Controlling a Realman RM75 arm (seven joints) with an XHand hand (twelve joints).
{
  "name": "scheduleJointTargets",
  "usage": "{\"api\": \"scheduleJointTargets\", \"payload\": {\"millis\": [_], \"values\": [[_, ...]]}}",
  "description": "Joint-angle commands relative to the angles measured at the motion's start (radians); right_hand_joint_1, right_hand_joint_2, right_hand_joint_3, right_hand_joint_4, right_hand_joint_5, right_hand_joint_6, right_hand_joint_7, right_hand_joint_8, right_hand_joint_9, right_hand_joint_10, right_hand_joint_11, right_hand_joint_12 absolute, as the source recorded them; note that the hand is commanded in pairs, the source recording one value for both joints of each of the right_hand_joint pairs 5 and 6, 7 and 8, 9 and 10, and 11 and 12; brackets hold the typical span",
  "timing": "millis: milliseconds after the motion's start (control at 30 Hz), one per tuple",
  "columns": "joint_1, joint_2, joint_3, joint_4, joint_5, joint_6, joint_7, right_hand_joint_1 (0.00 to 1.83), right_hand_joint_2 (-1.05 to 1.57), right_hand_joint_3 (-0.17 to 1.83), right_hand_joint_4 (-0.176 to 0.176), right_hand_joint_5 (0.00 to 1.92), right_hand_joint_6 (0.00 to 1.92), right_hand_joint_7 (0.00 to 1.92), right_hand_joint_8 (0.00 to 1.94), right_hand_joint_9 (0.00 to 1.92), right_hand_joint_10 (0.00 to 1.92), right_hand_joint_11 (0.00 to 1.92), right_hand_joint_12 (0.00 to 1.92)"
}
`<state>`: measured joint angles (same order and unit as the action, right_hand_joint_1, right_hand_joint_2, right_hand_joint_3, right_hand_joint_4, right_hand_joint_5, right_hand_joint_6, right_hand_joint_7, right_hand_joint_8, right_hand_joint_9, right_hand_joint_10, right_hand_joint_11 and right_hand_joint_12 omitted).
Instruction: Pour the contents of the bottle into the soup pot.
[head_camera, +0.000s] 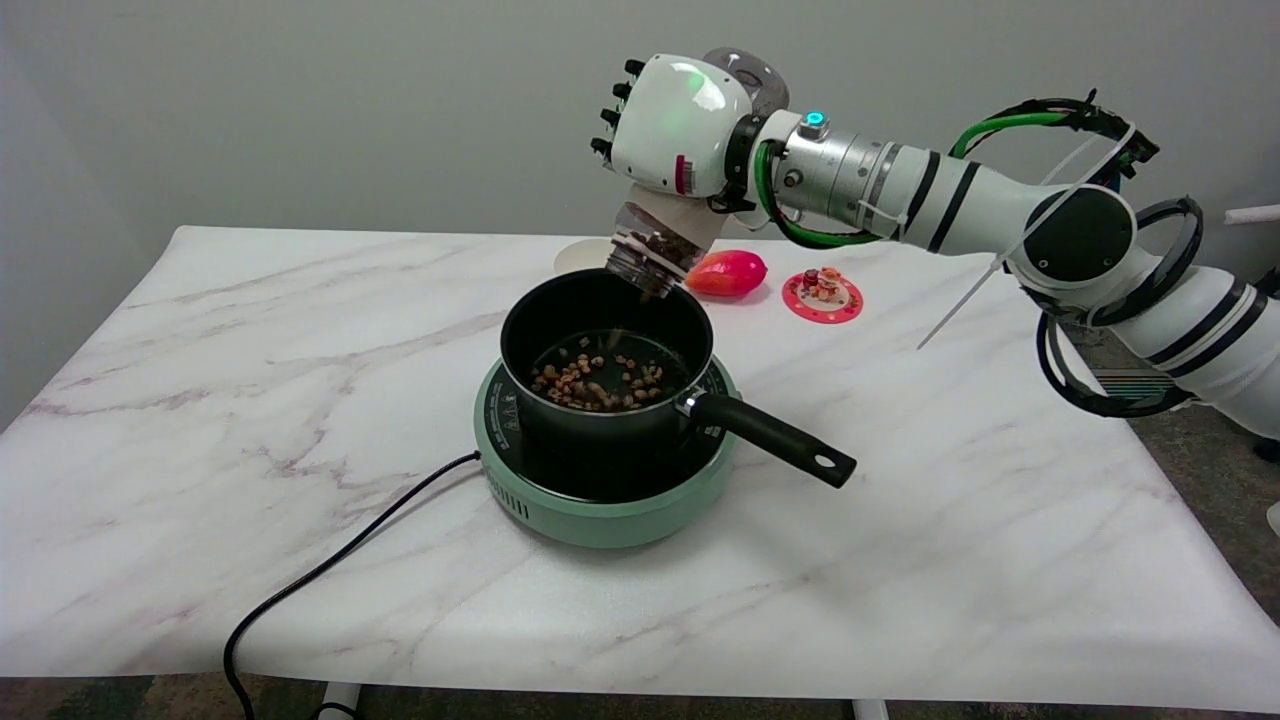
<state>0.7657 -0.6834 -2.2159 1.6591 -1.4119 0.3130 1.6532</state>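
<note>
Bottle (655, 252), light clear plastic and likely slick, tips mouth-down over the soup pot (605, 350) on the bench (200, 400), my right hand (675, 125) wrapped around its upper body, where I judge grip surest.

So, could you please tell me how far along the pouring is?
Partly done: brown pieces already lie in the pot. In hand: the robot hand holds the bottle tipped mouth-down over the rim. Left: pieces remain inside the bottle, still to be emptied.
</note>
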Motion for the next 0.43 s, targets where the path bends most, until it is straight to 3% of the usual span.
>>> {"api": "scheduleJointTargets", "payload": {"millis": [33,233,433], "values": [[-0.043,0.008,-0.014,-0.010,0.105,-0.096,0.055,1.60,0.82,0.85,0.000,1.92,1.92,1.92,1.92,1.46,1.46,1.22,1.22],[-0.119,0.020,0.025,0.006,0.410,-0.207,0.068,1.59,0.85,0.82,0.000,1.92,1.92,1.92,1.92,1.46,1.46,1.22,1.22],[-0.252,0.014,0.167,0.050,0.635,-0.244,0.078,1.61,0.79,0.85,0.000,1.92,1.92,1.92,1.92,1.44,1.44,1.21,1.21]]}}
